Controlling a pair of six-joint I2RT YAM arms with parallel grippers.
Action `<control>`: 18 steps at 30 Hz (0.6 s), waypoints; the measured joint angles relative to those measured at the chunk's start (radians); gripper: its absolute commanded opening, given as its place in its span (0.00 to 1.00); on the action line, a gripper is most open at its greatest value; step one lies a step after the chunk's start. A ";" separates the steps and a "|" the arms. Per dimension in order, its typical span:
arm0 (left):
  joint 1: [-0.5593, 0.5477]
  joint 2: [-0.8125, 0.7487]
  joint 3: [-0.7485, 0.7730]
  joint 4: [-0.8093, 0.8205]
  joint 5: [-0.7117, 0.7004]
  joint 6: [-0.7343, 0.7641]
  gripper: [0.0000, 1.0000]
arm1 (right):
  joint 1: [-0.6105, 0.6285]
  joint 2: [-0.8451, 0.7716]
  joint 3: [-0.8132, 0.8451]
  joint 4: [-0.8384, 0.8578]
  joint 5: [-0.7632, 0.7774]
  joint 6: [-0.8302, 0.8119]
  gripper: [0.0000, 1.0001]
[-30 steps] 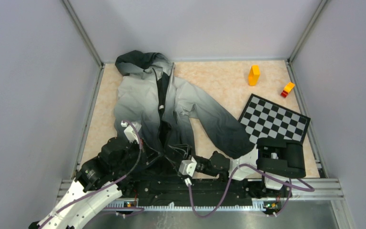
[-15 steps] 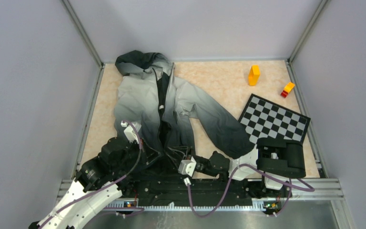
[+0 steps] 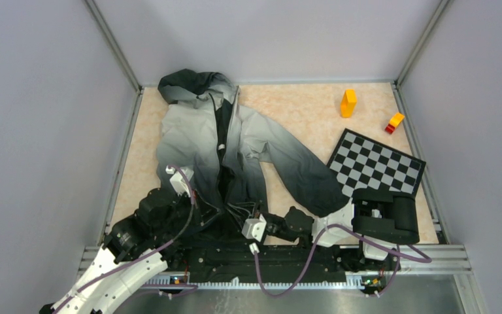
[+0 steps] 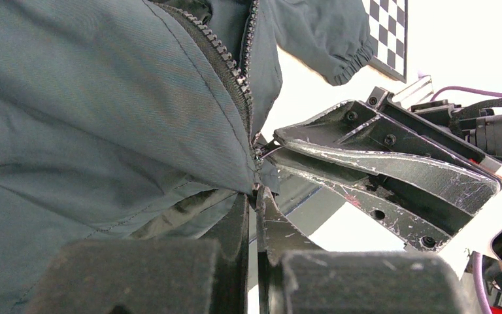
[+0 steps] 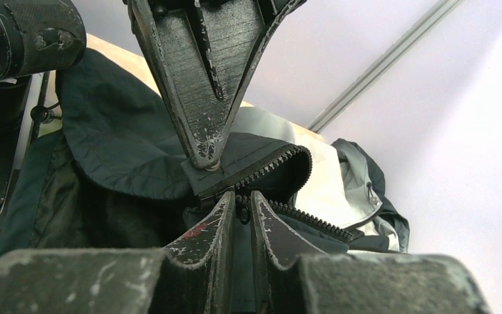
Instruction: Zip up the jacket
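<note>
Here's the jacket (image 3: 199,140) spread flat on the table (image 3: 301,108), dark hood (image 3: 186,84) up against the far wall, black hem down at the near edge by the arm bases, and one long sleeve (image 3: 301,173) flung out to the right, its cuff just beside the checkerboard (image 3: 376,163). Both arms are crowded in at the hem, right at the foot of the zipper (image 3: 223,154). From the left wrist we get the left end effector (image 4: 255,196) with its fingers pressed together, pinching the fabric edge where the tooth row ends, grey cloth bunching just above the pinch. Look across and there's the right end effector (image 5: 240,199) meeting it almost tip to tip. Its two scuffed fingers are drawn in close with only a sliver between them, and a small metal piece of the zipper sits in that sliver, so it's still closing on the zipper's bottom end. The right wrist view shows two rows of teeth. One curls over the fold of dark cloth that the left fingers hold, the other runs away below it, and the two rows lie apart there. Up the front of the jacket the dark strip runs to the collar with the panels lying slightly apart. Far right on the table, well away from the action, stand a yellow block (image 3: 348,103) and a smaller orange-and-red block (image 3: 395,122).
</note>
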 measured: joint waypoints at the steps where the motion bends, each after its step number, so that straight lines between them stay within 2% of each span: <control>1: 0.000 0.000 0.000 0.000 0.000 0.000 0.00 | 0.000 0.000 0.001 -0.002 0.000 0.000 0.13; 4: 0.000 0.000 0.000 0.000 0.000 0.000 0.00 | 0.000 0.001 0.002 -0.006 0.000 0.000 0.10; 7: 0.000 0.000 0.000 0.000 -0.001 0.000 0.00 | 0.000 0.001 0.008 -0.016 0.000 0.000 0.00; 14: 0.000 0.000 0.000 -0.001 -0.007 0.001 0.00 | 0.000 0.001 0.029 -0.057 0.006 0.021 0.00; 18: 0.000 0.035 0.019 -0.034 -0.007 0.022 0.00 | 0.005 0.000 0.078 -0.164 0.034 0.047 0.00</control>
